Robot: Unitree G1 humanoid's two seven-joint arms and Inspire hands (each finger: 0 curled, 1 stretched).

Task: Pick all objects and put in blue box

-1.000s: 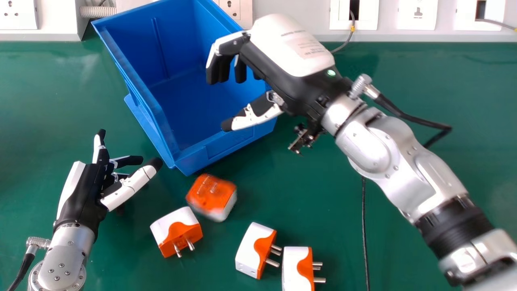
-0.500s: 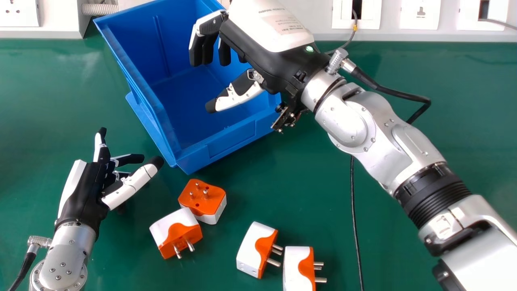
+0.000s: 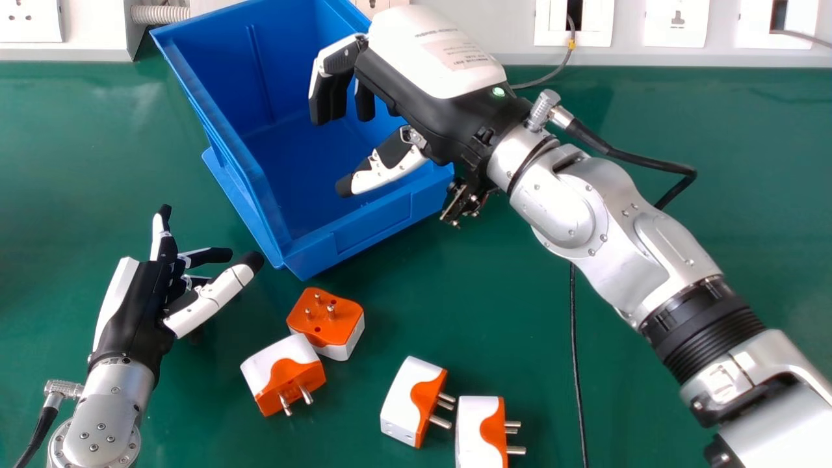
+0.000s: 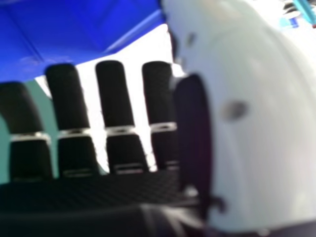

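Head view: left hand (image 3: 140, 305) and right hand (image 3: 429, 84), fingers open, the latter partly hiding the blue box (image 3: 374, 224).

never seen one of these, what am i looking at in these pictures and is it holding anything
These show a humanoid robot at a green table. The larger picture comes from its head, looking down; the smaller from a camera at its right hand, with that hand's thumb close up. Four orange-and-white plugs lie near a blue box. The right hand hovers over the box; the left hand is beside the plugs. Both look empty.
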